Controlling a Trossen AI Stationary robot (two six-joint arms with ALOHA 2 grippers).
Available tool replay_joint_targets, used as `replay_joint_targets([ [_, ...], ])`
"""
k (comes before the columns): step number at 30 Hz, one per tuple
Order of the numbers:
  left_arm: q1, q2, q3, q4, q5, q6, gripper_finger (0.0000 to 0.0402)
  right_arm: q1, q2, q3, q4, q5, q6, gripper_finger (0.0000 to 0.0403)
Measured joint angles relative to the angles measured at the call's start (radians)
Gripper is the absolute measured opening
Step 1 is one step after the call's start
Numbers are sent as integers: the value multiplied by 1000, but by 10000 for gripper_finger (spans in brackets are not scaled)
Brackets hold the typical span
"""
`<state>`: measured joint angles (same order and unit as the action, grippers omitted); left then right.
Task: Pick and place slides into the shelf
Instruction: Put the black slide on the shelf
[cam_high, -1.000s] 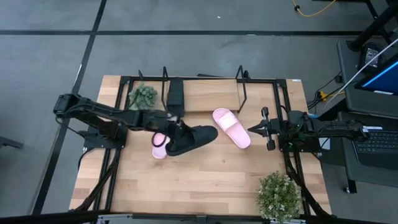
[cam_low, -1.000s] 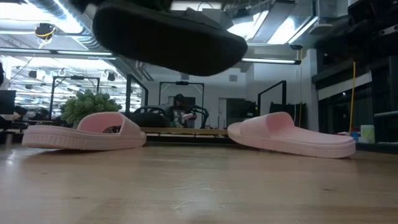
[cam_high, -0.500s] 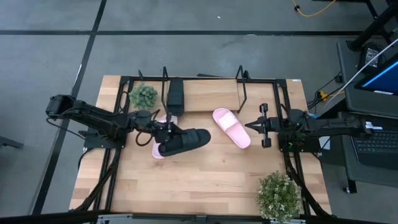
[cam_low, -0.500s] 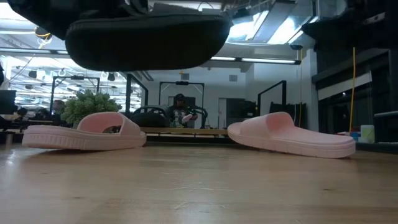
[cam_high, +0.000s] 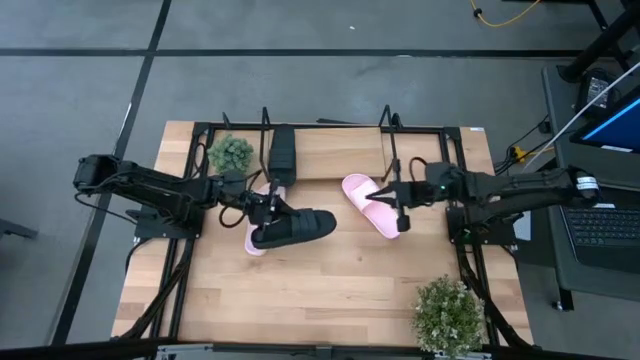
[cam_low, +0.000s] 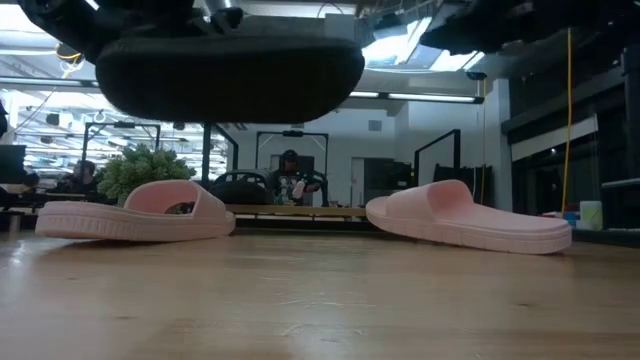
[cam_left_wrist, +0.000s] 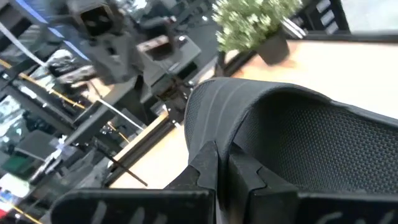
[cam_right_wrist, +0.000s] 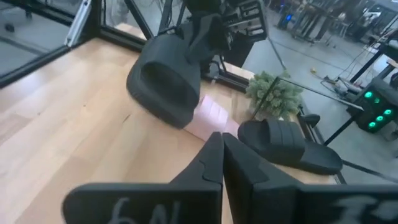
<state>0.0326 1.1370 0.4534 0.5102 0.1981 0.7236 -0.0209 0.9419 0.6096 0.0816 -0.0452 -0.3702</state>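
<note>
My left gripper (cam_high: 265, 207) is shut on a black slide (cam_high: 293, 228) that hangs in the air over the table's middle; the low view shows the slide (cam_low: 230, 75) level, sole down. Under it, one pink slide (cam_high: 256, 240) lies flat on the table. A second pink slide (cam_high: 370, 205) lies to the right. My right gripper (cam_high: 393, 204) is shut, high above that slide. The other black slide (cam_high: 283, 150) sits in the shelf (cam_high: 388, 150) at the far edge. My left gripper pinches the black slide's wide strap (cam_left_wrist: 249, 118) at its edge, between the two fingers (cam_left_wrist: 205, 165). The fingers come level from the table's left. The slide is lifted clear and hangs level. My right gripper is well clear of the pink slide and does not touch it.
A small potted plant (cam_high: 230, 153) stands at the shelf's left end, a bigger one (cam_high: 450, 312) at the near right corner. A black frame (cam_high: 455, 180) runs round the table. Bare wood (cam_high: 320, 290) spreads along the near side.
My left gripper has drawn back toward the table's left with the black slide, which has gone from tilted to level. My right gripper has moved toward the table's left, to high above the right-hand pink slide. Both pink slides have stayed put.
</note>
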Motion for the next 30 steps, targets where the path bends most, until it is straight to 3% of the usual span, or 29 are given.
replay_joint_targets([
  [8, 0, 1, 0, -13, -15, 151, 2, 0, 204, 166, -12, 8, -209, 30],
  [12, 0, 1, 0, -28, -87, 178, 2, 0, 304, 227, -13, 90, -345, 43],
  [17, 0, 1, 0, -29, -103, 217, 2, 0, 420, 300, -13, 134, -474, 61],
  [25, 0, 1, 0, -29, -194, 256, 2, 0, 520, 395, -13, 134, -499, 88],
  [30, 0, 1, 0, -30, -197, 277, 2, 19, 527, 400, -38, 134, -501, 101],
])
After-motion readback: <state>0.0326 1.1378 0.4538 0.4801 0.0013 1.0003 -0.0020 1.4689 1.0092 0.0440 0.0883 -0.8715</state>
